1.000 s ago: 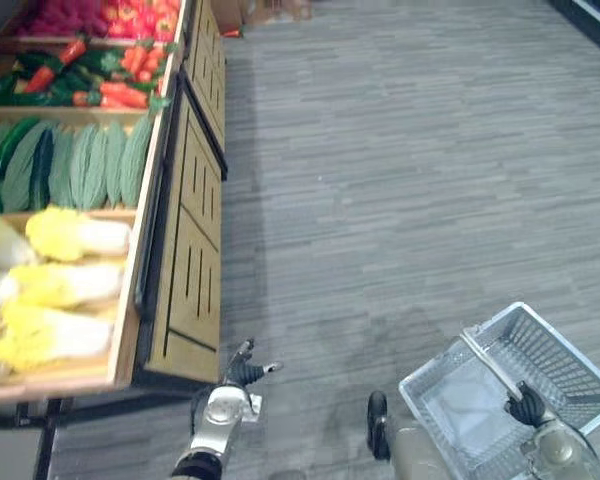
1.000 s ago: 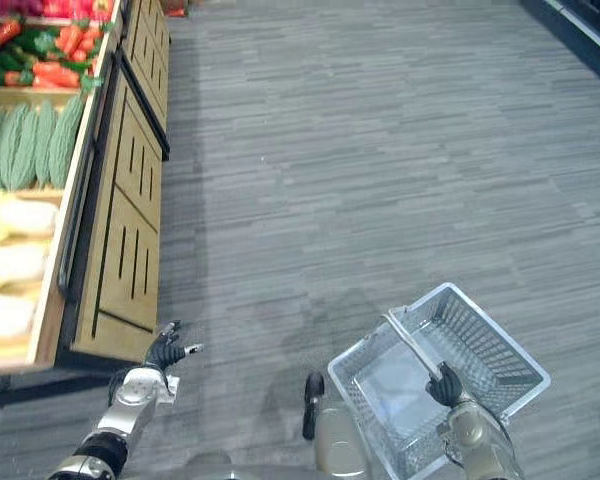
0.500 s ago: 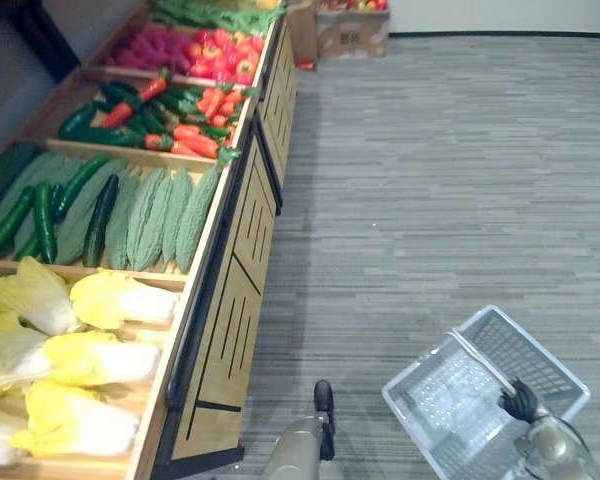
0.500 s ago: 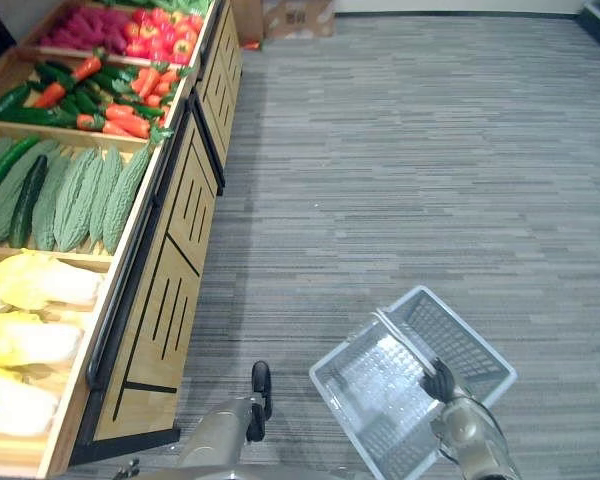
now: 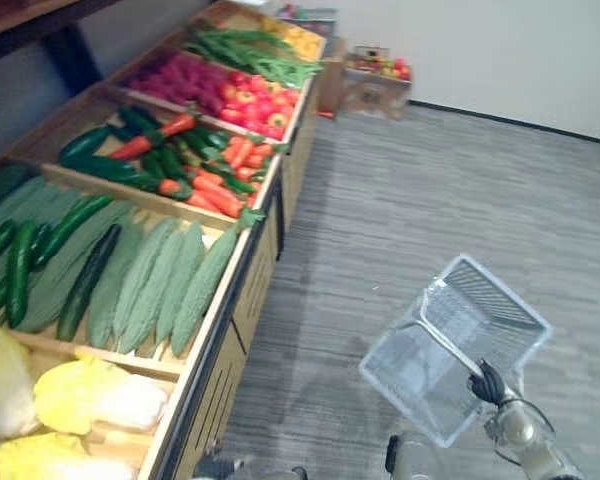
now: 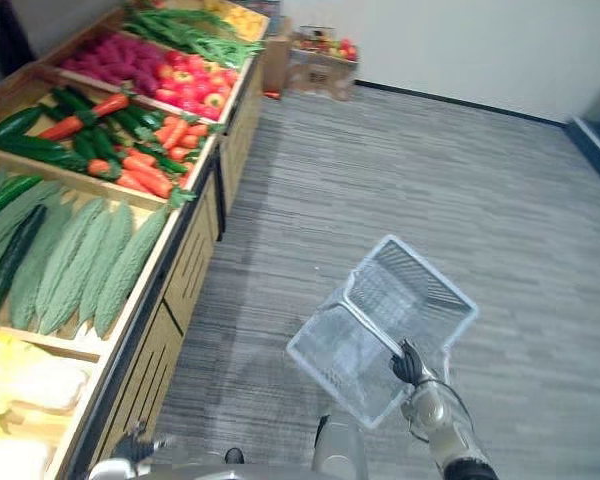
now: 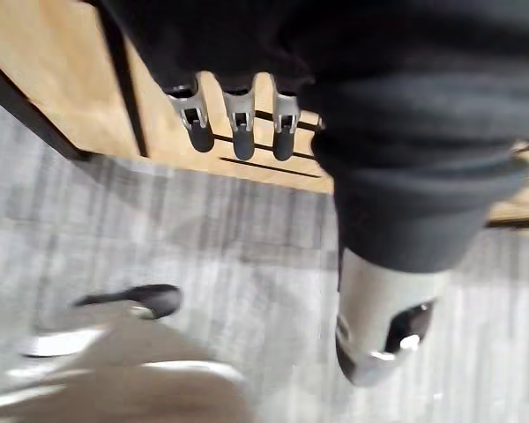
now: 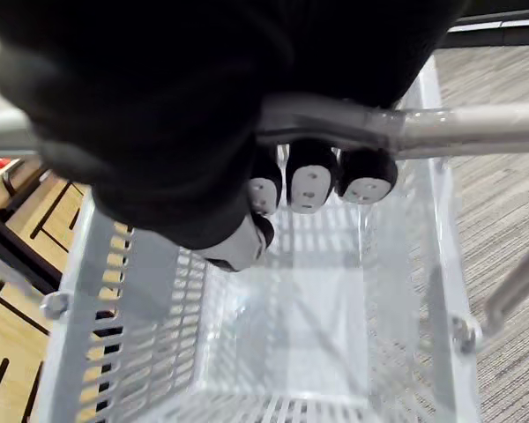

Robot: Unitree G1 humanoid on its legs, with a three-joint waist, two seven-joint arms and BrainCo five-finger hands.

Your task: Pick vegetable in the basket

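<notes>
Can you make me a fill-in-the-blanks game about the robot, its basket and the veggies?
The right hand grips the basket by its ____.
Inside, the basket is ____.
The carrots lie on the stand on the robot's ____ side.
The left hand, fingers straight, holds ____.
Missing words: handle; empty; left; nothing.

Pale yellow leafy cabbages [image 5: 95, 395] are cut off at the lower left edge. The grey handle [image 8: 441, 123] of the translucent plastic mesh basket [image 8: 97, 335] is partly hidden inside the right robot hand [image 8: 310, 181].
</notes>
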